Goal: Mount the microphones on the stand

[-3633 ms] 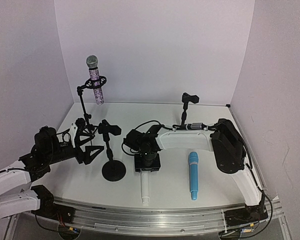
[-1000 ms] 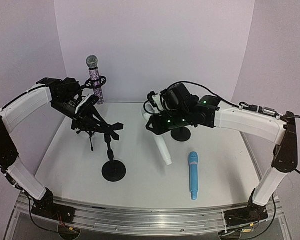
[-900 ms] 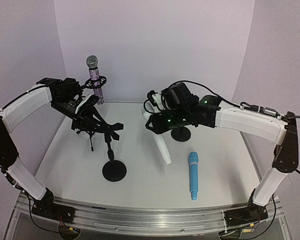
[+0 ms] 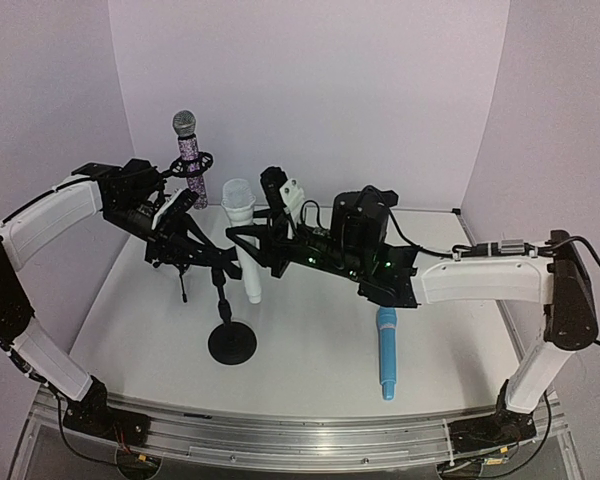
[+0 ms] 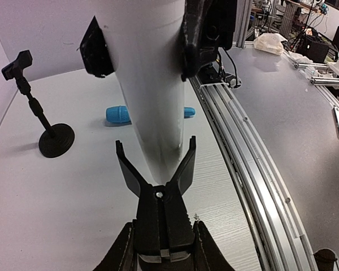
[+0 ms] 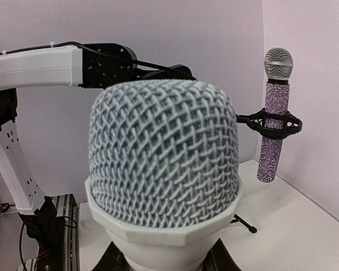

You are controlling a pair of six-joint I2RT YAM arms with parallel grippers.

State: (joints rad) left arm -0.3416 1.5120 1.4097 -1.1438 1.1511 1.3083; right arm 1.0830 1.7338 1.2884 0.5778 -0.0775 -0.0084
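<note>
Top view: R gripper (image 4: pixel 263 240) clamps the white mic (image 4: pixel 239 200) mid-body. The mic is upright, mesh head up, just above-right of the round-base stand (image 4: pixel 230 343). L gripper (image 4: pixel 205 250) is closed narrow on that stand's top end. Purple mic (image 4: pixel 190 160) stands upright back-left of the stand. Blue mic (image 4: pixel 385 350) lies flat on the table (image 4: pixel 310 375), right of the stand's base and apart from it.

L wrist view: the fingers pinch the stand's black V clip (image 5: pixel 156 169). White mic's tail hangs at the V mouth; seated or not, can't tell. 2 black pads (image 5: pixel 206 34) grip the mic higher up.

R wrist view: white mesh head fills the frame. Purple mic sits to its right, held in a shock mount (image 6: pixel 250 120).
</note>
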